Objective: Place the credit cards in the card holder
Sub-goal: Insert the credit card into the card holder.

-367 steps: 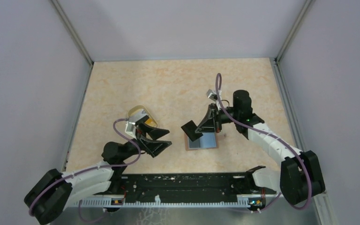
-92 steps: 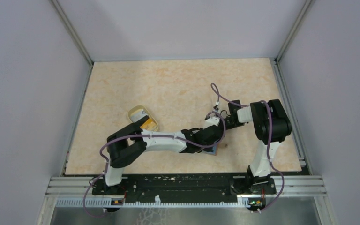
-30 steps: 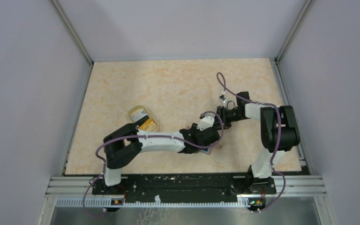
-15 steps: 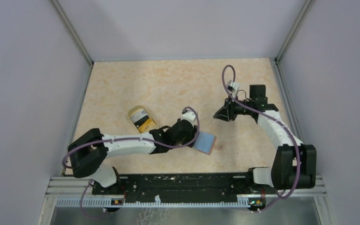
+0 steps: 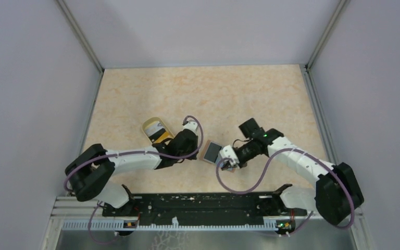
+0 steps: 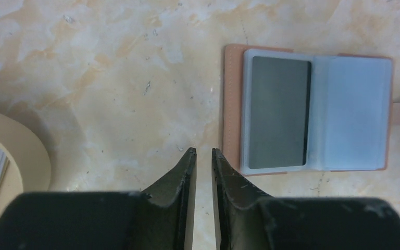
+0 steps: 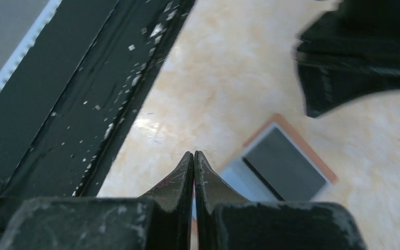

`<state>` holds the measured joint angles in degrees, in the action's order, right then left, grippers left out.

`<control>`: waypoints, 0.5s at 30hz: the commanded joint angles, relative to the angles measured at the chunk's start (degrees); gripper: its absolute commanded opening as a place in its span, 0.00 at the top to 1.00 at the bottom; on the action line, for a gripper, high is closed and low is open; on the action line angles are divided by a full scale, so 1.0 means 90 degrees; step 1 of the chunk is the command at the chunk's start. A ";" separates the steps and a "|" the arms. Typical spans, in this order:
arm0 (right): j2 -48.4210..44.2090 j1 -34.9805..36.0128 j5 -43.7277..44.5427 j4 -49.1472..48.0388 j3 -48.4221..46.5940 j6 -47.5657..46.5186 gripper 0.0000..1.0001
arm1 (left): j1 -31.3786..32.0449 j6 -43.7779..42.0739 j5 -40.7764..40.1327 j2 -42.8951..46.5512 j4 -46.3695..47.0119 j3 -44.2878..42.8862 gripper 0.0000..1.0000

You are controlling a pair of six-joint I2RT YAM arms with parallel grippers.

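The card holder lies open and flat on the table, reddish-brown rim around a light blue lining, with a dark grey card in its left pocket. In the top view the card holder sits between the two grippers. My left gripper hovers just left of it, its jaws a narrow slit apart with only bare table between them. My right gripper is shut, tips over the card holder's near edge. More credit cards lie in an opaque yellowish tray.
The tray's rim fills the left wrist view's lower left corner, close to my left fingers. The black base rail runs along the table's near edge beside my right gripper. Grey walls close in the table on three sides.
My left arm has drawn back toward the tray and let go of the card holder, jaws narrowing. My right arm swung from the far right down to the holder's near side and shut.
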<state>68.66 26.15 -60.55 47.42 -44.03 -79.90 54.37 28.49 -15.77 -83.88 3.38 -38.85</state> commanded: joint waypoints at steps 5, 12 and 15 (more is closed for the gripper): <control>0.0372 0.2516 0.3122 -0.1833 0.0427 0.1521 1.00 | -0.0016 0.0352 0.0129 -0.0556 -0.0129 0.0009 0.79; 0.0844 0.2701 0.3882 -0.1858 0.0582 0.1360 1.00 | -0.0019 0.0444 0.0464 -0.0606 0.0199 0.0167 0.79; 0.0938 0.2700 0.4119 -0.1880 0.0586 0.1353 1.00 | -0.0018 0.0462 0.0679 -0.0627 0.0376 0.0207 0.79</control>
<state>76.31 49.78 -28.03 32.80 -38.87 -68.03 54.26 31.70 -13.21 -88.51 4.36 -38.20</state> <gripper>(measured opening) 0.003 0.213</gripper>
